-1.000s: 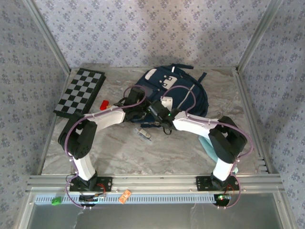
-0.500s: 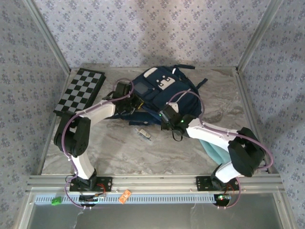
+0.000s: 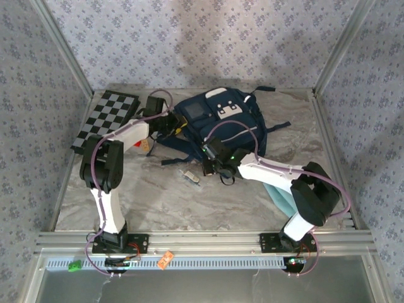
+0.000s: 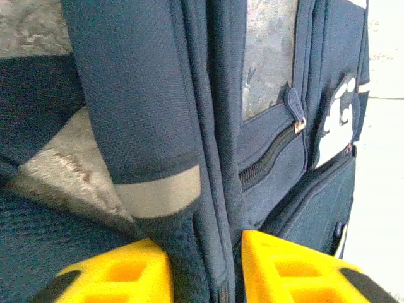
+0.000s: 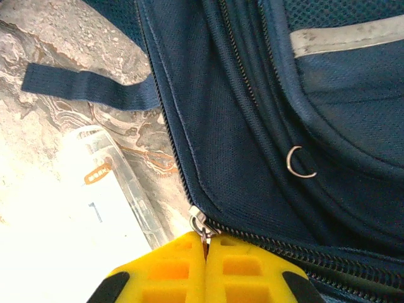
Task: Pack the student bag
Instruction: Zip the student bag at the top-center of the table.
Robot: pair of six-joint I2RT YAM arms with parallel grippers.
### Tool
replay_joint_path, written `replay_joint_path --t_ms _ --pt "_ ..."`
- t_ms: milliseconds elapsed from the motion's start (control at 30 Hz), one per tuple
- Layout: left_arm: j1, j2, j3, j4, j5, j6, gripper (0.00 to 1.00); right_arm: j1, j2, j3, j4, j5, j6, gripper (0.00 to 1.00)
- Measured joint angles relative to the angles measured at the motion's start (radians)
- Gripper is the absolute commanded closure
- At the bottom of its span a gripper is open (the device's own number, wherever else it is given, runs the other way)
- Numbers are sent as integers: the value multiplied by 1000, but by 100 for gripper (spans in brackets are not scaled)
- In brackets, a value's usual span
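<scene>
Marbled table, rear half: student bag lay shifted slightly right and turned from a second before; my left claw, lately pinched, had parted around its side seam; my right claw stayed clamped on the zip pull, so unzipping probably came next.

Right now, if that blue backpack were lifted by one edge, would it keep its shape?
Probably floppy: the student bag is soft fabric lying slumped, so it would likely sag from the grip. Pushed, it might bunch rather than slide, its loose straps trailing.
</scene>
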Motion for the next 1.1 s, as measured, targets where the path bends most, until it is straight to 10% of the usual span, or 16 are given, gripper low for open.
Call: replay_joint_path --t_ms 267,700,900,1100 --pt "-84 -229 -288 117 -32 -159 37 -31 0 -34 5 -16 63 100" --pt "-249 -179 -424 357 -121 -497 43 -28 0 -36 8 -19 81 100" --pt "-298 -156 -423 362 -169 -563 58 -28 0 -36 7 -18 82 100" --pt "-322 -118 -423 360 -192 -613 95 -28 0 -32 -5 -7 85 100"
